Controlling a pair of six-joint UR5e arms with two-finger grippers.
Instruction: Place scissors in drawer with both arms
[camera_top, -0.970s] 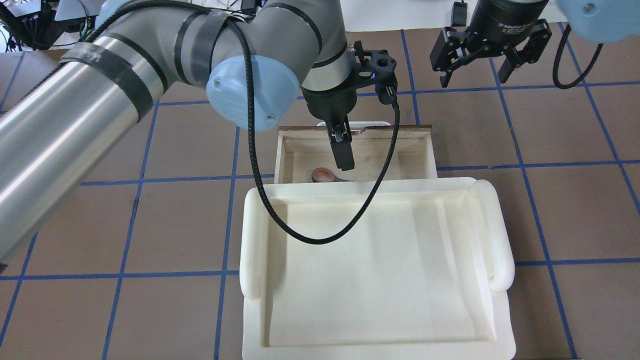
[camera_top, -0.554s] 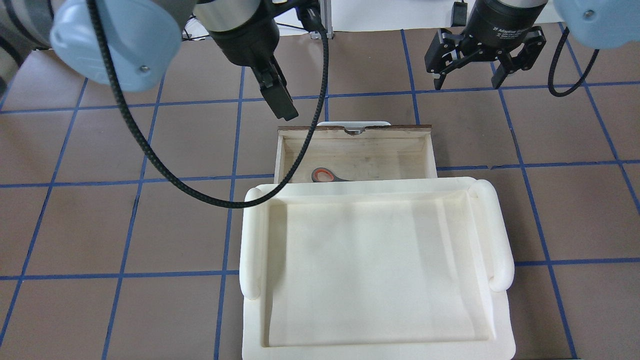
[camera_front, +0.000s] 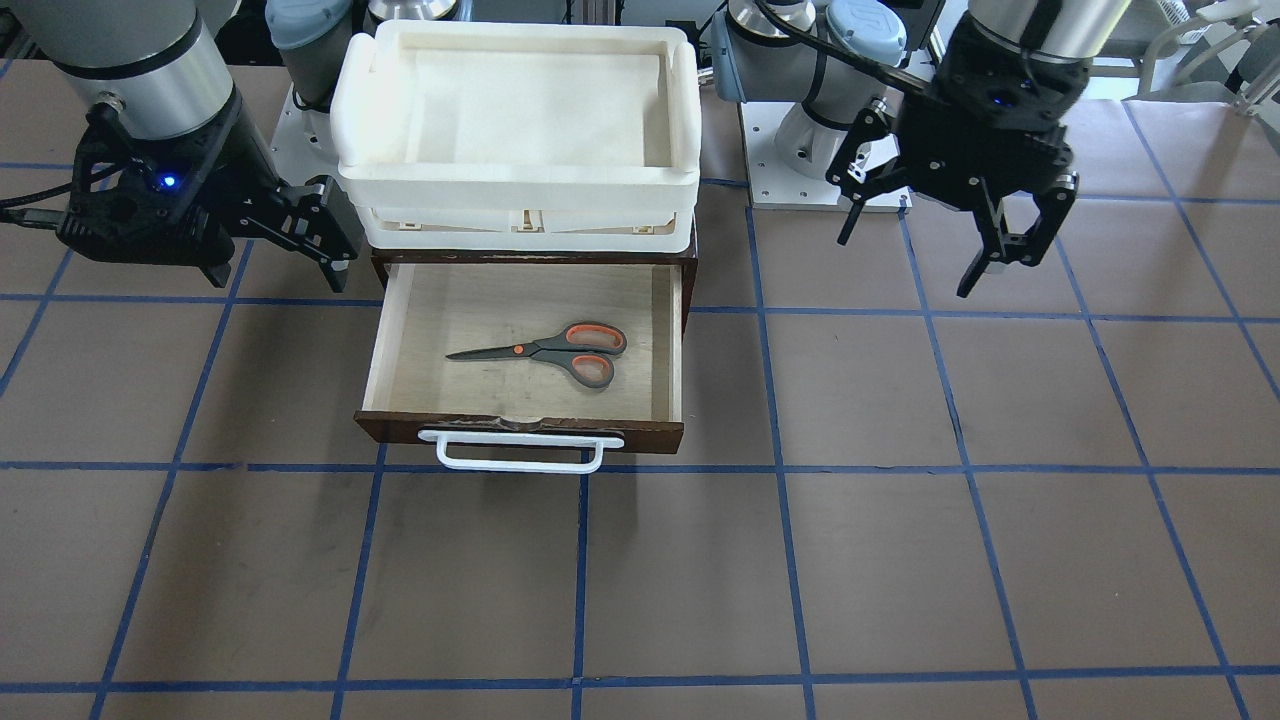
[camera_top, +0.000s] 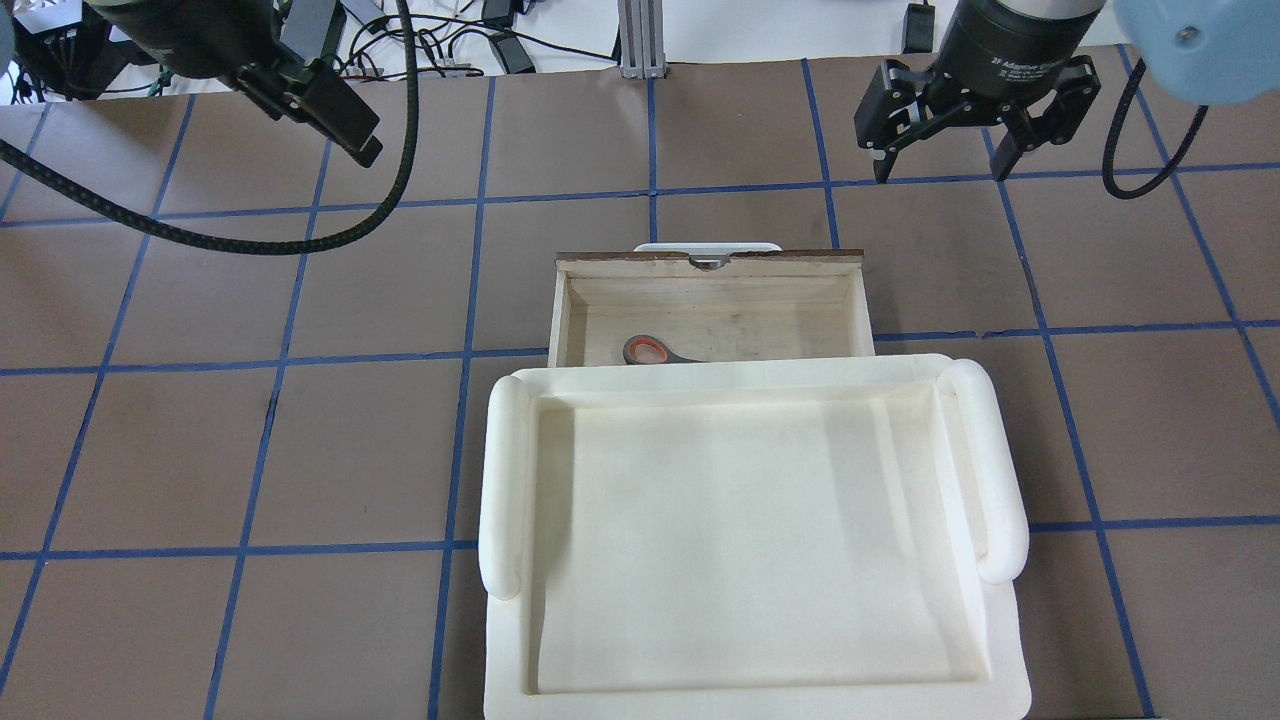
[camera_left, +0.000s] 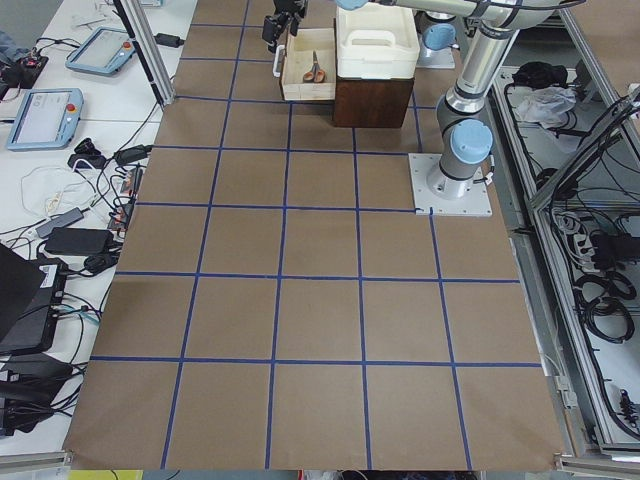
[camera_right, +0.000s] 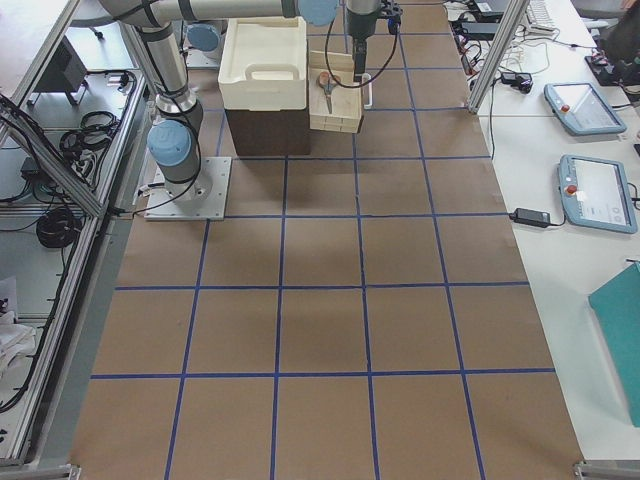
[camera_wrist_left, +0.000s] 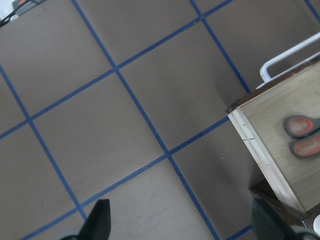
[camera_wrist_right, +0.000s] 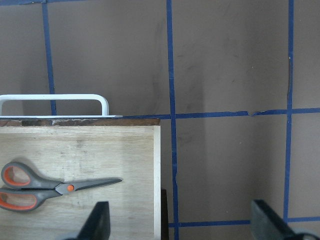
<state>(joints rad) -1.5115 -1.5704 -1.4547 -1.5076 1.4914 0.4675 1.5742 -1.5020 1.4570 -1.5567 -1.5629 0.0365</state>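
Brown blue-gridded desk (camera_front: 900, 560), cluttered benches (camera_left: 75, 90) alongside; cream-white plastic bin (camera_front: 520, 190) sits above dark wooden drawer's (camera_front: 650, 436) back; left end effector (camera_wrist_left: 180, 222), right end effector (camera_wrist_right: 177, 222) gaping.

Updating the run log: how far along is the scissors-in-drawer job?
Done: the scissors lie flat inside the open drawer. In hand: nothing; the left gripper and right gripper are both open, empty, off to either side of it. Left: probably only shutting the drawer, if that counts.
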